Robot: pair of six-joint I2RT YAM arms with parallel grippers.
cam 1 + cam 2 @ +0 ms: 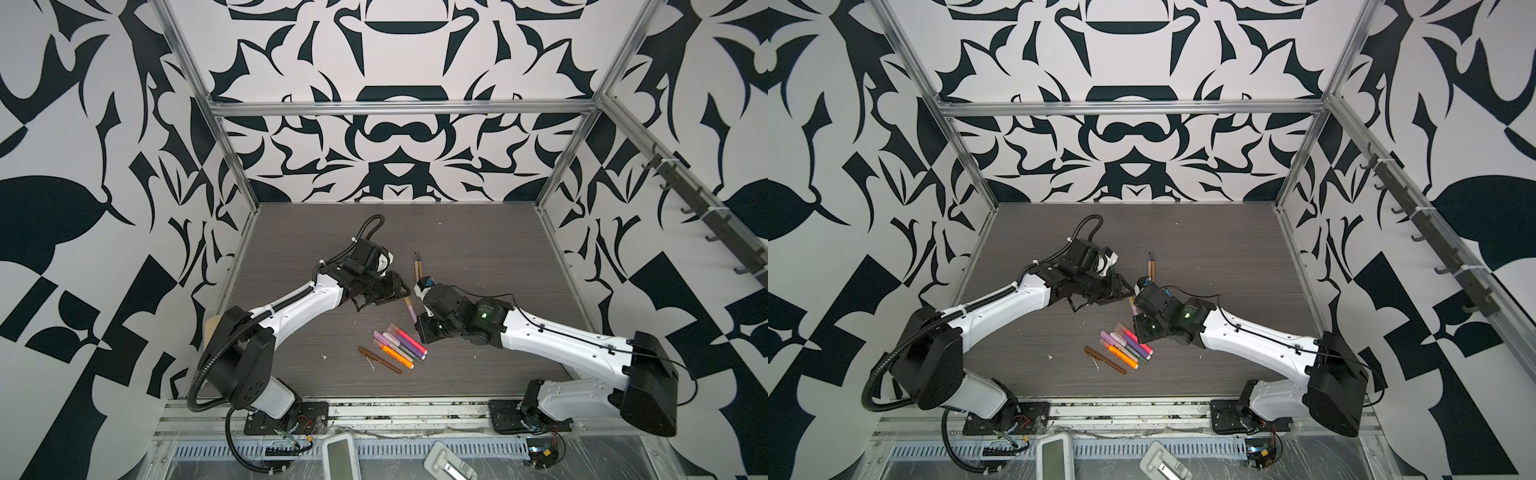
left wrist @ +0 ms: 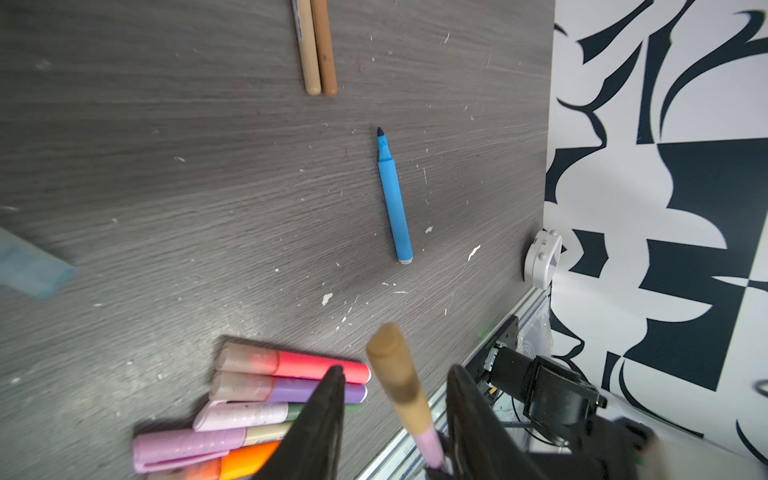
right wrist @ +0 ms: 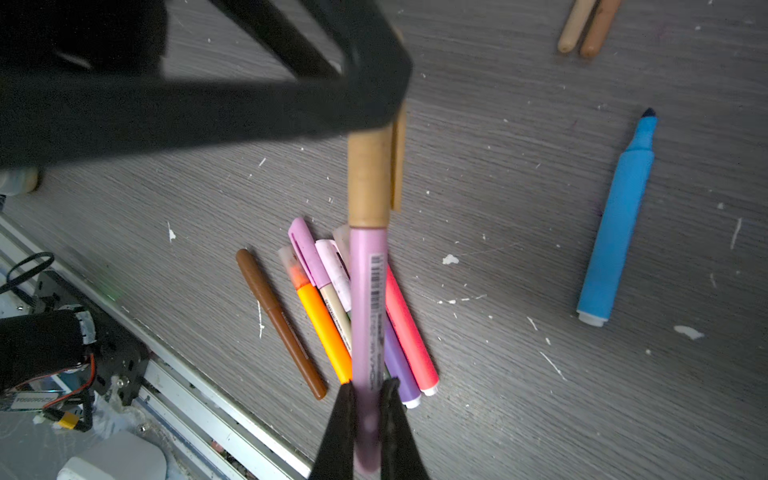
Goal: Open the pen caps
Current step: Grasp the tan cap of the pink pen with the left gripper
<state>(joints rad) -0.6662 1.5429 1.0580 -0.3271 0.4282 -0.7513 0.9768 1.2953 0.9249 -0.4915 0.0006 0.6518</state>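
Your right gripper (image 3: 369, 386) clamped on the pink pen (image 3: 368, 299), its tan cap (image 3: 369, 178) between the parted jaws of your left gripper (image 2: 395, 370)

The table (image 1: 478, 249) surface is dark grey wood grain with white flecks (image 2: 327, 298). Walls (image 1: 395, 158) at 9, 12 and 3 o'clock carry a black-and-white pattern. An aluminium frame (image 1: 399, 109) edges them. A hook rail (image 1: 706, 206) runs at 3 o'clock.
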